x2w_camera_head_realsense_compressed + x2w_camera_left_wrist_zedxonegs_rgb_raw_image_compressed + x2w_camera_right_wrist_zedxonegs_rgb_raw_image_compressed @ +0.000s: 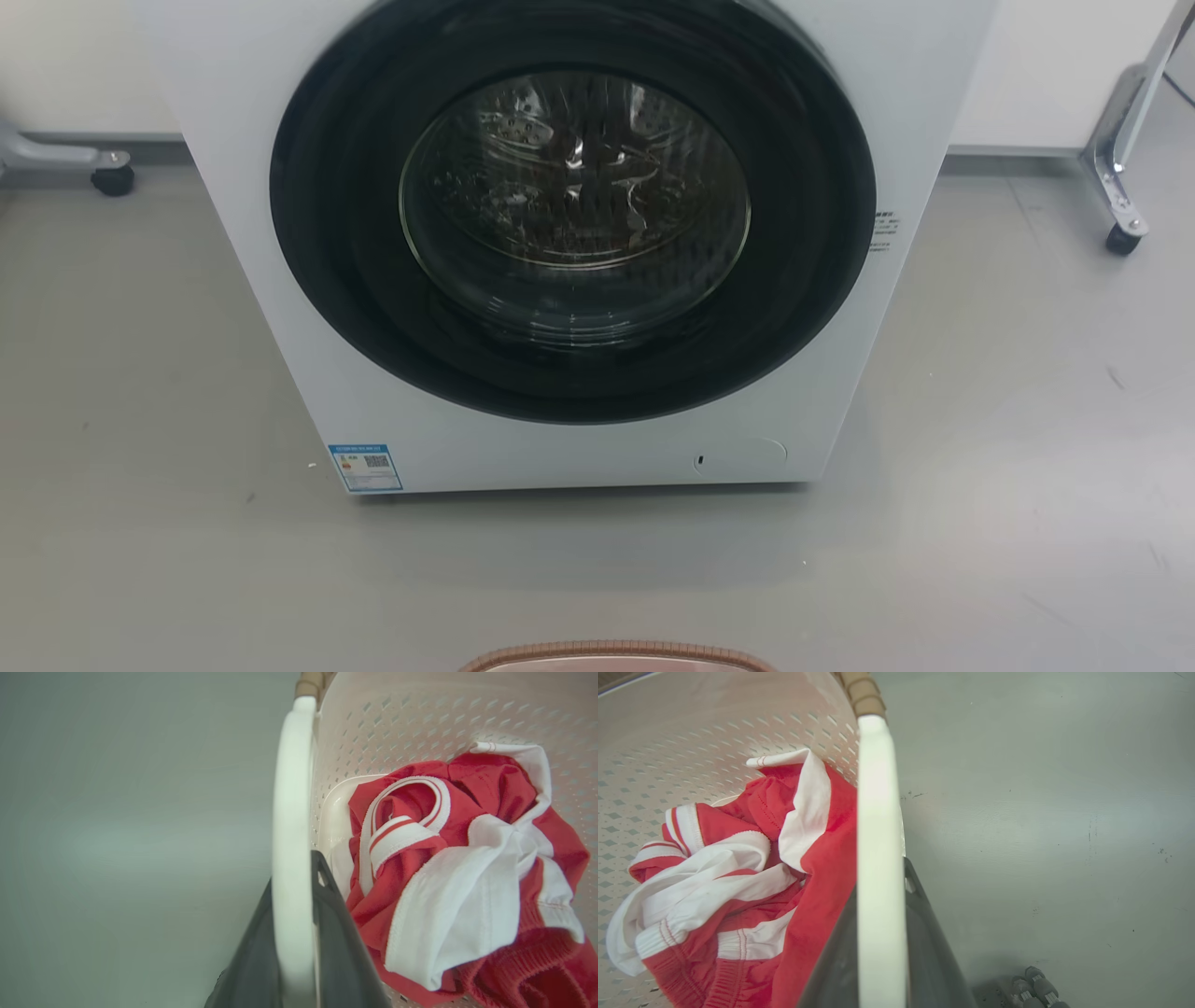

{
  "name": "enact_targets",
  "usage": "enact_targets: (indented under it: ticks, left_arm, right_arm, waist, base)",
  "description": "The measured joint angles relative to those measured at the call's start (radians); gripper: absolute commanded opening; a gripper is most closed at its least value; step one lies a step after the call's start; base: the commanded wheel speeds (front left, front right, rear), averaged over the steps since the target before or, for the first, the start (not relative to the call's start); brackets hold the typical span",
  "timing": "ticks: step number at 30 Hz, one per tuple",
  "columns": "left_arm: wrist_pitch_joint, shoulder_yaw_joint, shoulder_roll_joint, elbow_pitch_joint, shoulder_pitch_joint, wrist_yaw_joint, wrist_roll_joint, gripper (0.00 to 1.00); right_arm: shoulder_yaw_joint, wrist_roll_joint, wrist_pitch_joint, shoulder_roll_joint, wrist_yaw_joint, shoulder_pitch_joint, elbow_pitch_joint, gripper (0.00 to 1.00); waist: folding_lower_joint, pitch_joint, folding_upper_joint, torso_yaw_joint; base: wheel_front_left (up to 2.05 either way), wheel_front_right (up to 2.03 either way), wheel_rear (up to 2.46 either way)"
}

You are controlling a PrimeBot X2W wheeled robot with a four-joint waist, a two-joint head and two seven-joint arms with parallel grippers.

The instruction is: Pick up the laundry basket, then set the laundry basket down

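Note:
The laundry basket (616, 655) shows as a strip of brown woven rim at the bottom middle of the head view. In the left wrist view its cream perforated wall (397, 728) curves around red and white clothes (444, 858). My left gripper (294, 877) is shut on the basket's white side handle (292, 788), one dark finger on each side of it. In the right wrist view my right gripper (880, 882) is shut the same way on the other white handle (878, 788), with the basket wall (691, 742) and the clothes (738, 882) to its left.
A white front-loading washing machine (579, 233) with its round dark door shut stands just beyond the basket. Wheeled metal stand legs stand at the far right (1120, 168) and far left (103, 173). Grey floor (1027, 467) lies on both sides.

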Motion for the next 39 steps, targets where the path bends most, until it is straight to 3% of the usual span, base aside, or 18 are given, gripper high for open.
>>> enact_targets:
  ticks: [22, 39]
  left_arm:
    - [0.027, 0.011, -0.009, 0.097, -0.051, -0.049, -0.030, 0.00]
    - [0.027, -0.011, -0.008, 0.098, -0.050, -0.049, -0.043, 0.00]
  right_arm:
    - [0.047, 0.056, 0.006, 0.006, 0.000, 0.006, -0.002, 0.00]
    - [0.082, 0.087, -0.002, 0.006, 0.000, 0.000, 0.006, 0.00]
  waist:
    - [0.0001, -0.026, 0.0002, -0.010]
    - [0.0001, -0.032, 0.0002, -0.011]
  base:
    - [0.00, 0.00, 0.00]
    - [0.00, 0.00, 0.00]
